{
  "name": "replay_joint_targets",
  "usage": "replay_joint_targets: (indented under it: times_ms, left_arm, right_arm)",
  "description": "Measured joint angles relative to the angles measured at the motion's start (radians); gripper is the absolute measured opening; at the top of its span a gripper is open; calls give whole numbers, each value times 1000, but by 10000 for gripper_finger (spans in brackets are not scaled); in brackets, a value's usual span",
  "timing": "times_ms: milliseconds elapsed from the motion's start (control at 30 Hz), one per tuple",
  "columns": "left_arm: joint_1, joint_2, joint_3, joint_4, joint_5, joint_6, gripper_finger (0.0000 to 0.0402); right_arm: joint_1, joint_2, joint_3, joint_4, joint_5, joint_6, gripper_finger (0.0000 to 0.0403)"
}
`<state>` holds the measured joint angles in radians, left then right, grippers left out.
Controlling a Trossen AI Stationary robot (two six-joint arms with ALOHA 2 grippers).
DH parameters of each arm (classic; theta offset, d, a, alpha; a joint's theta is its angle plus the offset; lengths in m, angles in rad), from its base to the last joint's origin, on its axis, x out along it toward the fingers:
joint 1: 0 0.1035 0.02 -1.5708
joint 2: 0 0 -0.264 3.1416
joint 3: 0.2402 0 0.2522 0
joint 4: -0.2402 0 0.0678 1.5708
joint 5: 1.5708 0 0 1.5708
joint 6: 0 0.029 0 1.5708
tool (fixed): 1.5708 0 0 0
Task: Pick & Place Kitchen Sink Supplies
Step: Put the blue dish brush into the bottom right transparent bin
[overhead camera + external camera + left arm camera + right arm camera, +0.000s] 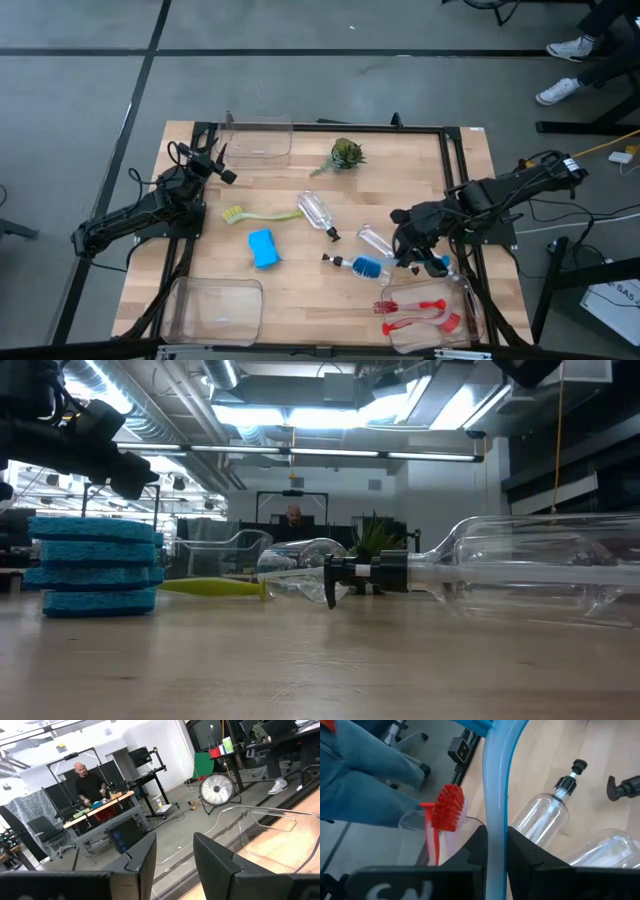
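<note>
My right gripper [408,258] is shut on a blue brush [370,267] at the table's near right. Three clear pump bottles [315,210] [375,240] lie on their sides at mid-table. The blue sponge [263,248] lies flat, and the yellow-green brush [262,215] lies beside it. Red brushes [420,312] lie in the near-right clear bin [470,300]. My left gripper [175,860] stands open and level at the table's left side, with nothing between its fingers. My right gripper pinches the blue brush's pale-blue handle [496,815] between its two fingers [476,845]. The fingers come slanting down from the table's right side. The bristle head [372,267] points toward the table's left. Whether it rests on the table I cannot tell.
A clear bin [258,138] stands at the far edge and another [210,310] at the near left. A small plant [345,155] sits far centre. A person's legs [365,775] are close beside the table's near-right corner. Another person [90,787] works at a bench beyond.
</note>
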<state>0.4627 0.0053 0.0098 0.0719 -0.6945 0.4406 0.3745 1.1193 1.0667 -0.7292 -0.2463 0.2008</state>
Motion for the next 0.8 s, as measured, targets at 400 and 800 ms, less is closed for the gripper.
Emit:
replay_joint_targets:
  times_ms: [400,800]
  left_arm:
    - [0,0,0,0,0,0,125]
    - [0,0,0,1,0,0,125]
  right_arm:
    - [233,40,-124,159,88,214,44]
    - [471,74,-239,348,336,481,44]
